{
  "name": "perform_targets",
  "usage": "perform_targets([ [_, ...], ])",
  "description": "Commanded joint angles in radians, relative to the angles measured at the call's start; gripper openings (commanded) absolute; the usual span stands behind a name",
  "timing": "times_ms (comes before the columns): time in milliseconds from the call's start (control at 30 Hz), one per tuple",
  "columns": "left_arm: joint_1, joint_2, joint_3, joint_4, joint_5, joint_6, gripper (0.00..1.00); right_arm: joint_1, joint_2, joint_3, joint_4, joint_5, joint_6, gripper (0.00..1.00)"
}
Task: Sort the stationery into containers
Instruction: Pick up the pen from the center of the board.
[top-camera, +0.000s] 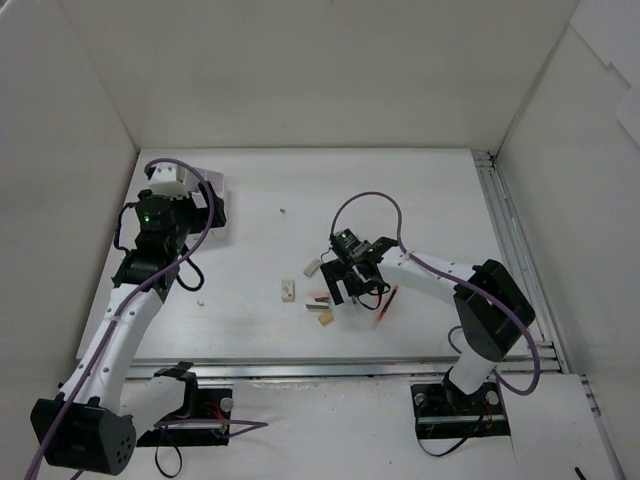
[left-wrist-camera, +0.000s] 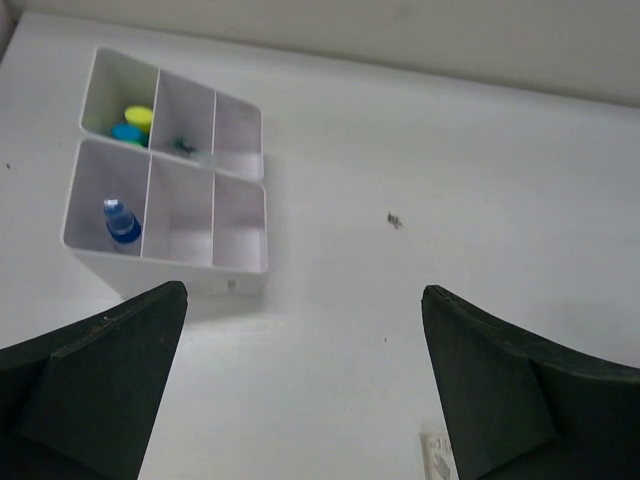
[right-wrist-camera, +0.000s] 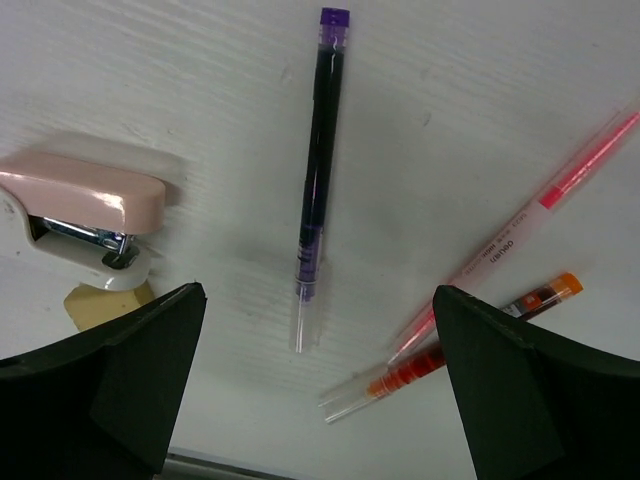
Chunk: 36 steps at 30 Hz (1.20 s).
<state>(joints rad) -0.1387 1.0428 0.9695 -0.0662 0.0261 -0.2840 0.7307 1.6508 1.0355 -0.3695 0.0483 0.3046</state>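
Mid-sort, judging by the layout. Toward the far left of the tabletop (top-camera: 420, 200), a white compartment box (left-wrist-camera: 240, 262) already holding yellow and blue highlighters (left-wrist-camera: 133, 122) in one corner cell, a dark green item (left-wrist-camera: 183, 146) in the cell beside it, and a blue-capped tube (left-wrist-camera: 121, 222) in the cell in front; nothing seen in the other three. Looking down on it from just short, the left claw (left-wrist-camera: 305, 320), fingers spread wide, gripping nothing. Nearer the middle, the right claw (right-wrist-camera: 318, 310), likewise spread apart and empty, poised low over a purple pen (right-wrist-camera: 318, 170) lying flat, barrel running crosswise to the closing line of the fingers. To one side, a pink stapler (right-wrist-camera: 85, 205) and a beige eraser (right-wrist-camera: 100, 300); to the other, a pink pen (right-wrist-camera: 535, 205) and an orange-capped pen (right-wrist-camera: 450, 360). Probably lining up a pick of the purple pen. Next: straight down, straddle the barrel near its middle, close gently, lift, then pass across to the left claw. Worth minding the thin barrel, likely to roll or slip, and the neighbours close by.
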Motion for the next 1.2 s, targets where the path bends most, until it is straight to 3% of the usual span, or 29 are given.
perform_targets([
  [0,-0.009,-0.059,-0.023,-0.07,-0.003,-0.07,0.99,0.027,0.035,0.06,0.021,0.085,0.004,0.95],
  [100,-0.009,-0.098,-0.051,-0.104,-0.02,-0.073,0.99,0.027,0.076,0.063,0.026,0.09,0.007,0.83],
  [300,-0.018,-0.118,-0.048,-0.123,-0.052,-0.067,0.99,0.026,0.084,0.017,0.03,0.073,0.044,0.47],
  [500,-0.018,-0.089,-0.025,-0.11,-0.038,-0.047,1.0,0.018,0.066,-0.041,0.037,0.016,0.062,0.22],
  [567,-0.027,-0.075,-0.015,-0.106,0.027,-0.014,1.0,0.018,0.057,-0.049,0.038,0.001,0.05,0.16],
  [600,-0.027,-0.07,-0.005,-0.098,0.047,0.005,0.99,0.021,0.041,-0.051,0.035,-0.007,0.035,0.01],
  [700,-0.048,-0.055,-0.005,-0.045,0.216,0.13,0.99,0.013,-0.018,-0.037,0.034,-0.04,-0.031,0.0],
  [733,-0.048,-0.044,-0.009,-0.029,0.345,0.175,1.0,0.009,-0.035,-0.031,0.034,-0.085,-0.051,0.0],
  [867,-0.122,-0.007,0.0,0.043,0.595,0.394,0.99,-0.043,-0.101,0.043,-0.018,-0.301,-0.147,0.0],
  [1000,-0.278,0.065,0.102,-0.076,0.657,0.681,1.0,-0.105,-0.098,0.193,-0.189,-0.479,-0.173,0.0],
  [1167,-0.404,0.154,0.15,-0.126,0.586,0.782,0.99,-0.146,-0.097,0.293,-0.269,-0.681,-0.154,0.0],
])
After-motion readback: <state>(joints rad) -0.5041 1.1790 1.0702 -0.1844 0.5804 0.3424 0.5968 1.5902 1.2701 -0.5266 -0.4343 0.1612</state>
